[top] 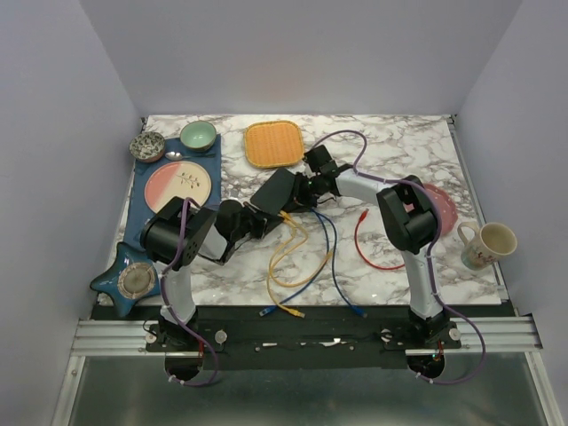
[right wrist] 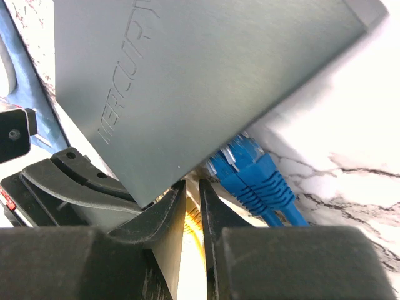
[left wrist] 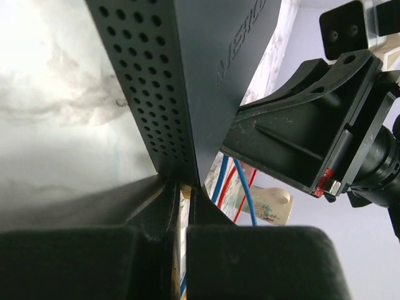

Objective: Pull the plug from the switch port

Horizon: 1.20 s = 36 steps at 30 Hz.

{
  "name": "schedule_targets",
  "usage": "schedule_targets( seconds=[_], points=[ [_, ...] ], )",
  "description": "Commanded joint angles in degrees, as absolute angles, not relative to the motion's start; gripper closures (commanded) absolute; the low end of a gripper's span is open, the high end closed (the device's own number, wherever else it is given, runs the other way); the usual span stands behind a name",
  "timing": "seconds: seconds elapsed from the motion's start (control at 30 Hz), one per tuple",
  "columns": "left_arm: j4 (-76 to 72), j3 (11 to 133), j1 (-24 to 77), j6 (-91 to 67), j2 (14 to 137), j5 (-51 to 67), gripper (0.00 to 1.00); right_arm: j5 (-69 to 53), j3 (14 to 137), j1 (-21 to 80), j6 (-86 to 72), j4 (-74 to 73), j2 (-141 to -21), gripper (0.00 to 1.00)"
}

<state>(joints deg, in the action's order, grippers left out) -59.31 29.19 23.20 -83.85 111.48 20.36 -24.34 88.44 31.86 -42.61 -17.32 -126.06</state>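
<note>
The switch [top: 277, 189] lies tilted near the middle of the desk [top: 399, 142], between the two end effectors.

Left end effector [left wrist: 183, 184]: fingers drawn to a slim gap, tips against the switch's lower corner below its perforated side. Whether anything is clamped cannot be determined.

Right end effector [right wrist: 192, 187]: fingers likewise nearly closed, with something yellow showing in the gap. The tips sit at the switch's edge, just beside a blue plug [right wrist: 250, 172].

A yellow cable [top: 286, 253], a blue cable [top: 333, 257] and a red cable [top: 359, 244] lie on the desk nearer the arm bases.
</note>
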Motion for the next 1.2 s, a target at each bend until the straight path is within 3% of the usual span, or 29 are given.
schedule_targets(
  seconds=[0.0,0.2,0.43,0.53,0.57,0.7,0.83,1.0,1.17],
  points=[
    [-41.94,29.35,29.53,-76.74,107.23,35.5,1.0,-22.59,84.83,33.75,-43.77,-6.6,-124.72,0.75],
    [-30.25,32.61,29.53,-70.77,102.66,37.97,1.0,-21.8,77.36,33.75,-43.68,-4.66,-118.48,0.75],
    [-17.43,35.06,29.44,-63.91,97.74,37.0,0.99,-17.93,71.37,33.75,-41.14,-4.48,-110.75,0.67],
    [-12.68,36.56,29.36,-61.71,95.81,36.3,0.82,-16.62,70.05,33.75,-40.35,-4.57,-108.73,0.63],
    [-11.35,37.0,29.27,-60.22,94.67,36.12,0.71,-16.26,69.7,33.75,-40.25,-4.66,-108.2,0.62],
    [-3.36,38.84,28.65,-55.29,89.66,33.67,0.56,-12.58,68.47,33.66,-38.5,-5.53,-105.56,0.58],
    [9.71,41.92,27.69,-49.67,82.9,27.26,0.53,-10.72,67.33,31.83,-37.35,-6.06,-103.63,0.56],
    [18.19,45.43,26.98,-48.08,73.75,10.51,0.53,-10.29,66.27,28.48,-37.44,-6.07,-104.5,0.56],
    [18.72,47.63,24.53,-50.97,76.88,2.12,0.56,-11.51,66.44,24.79,-38.41,-6.06,-108.27,0.6]
  ],
)
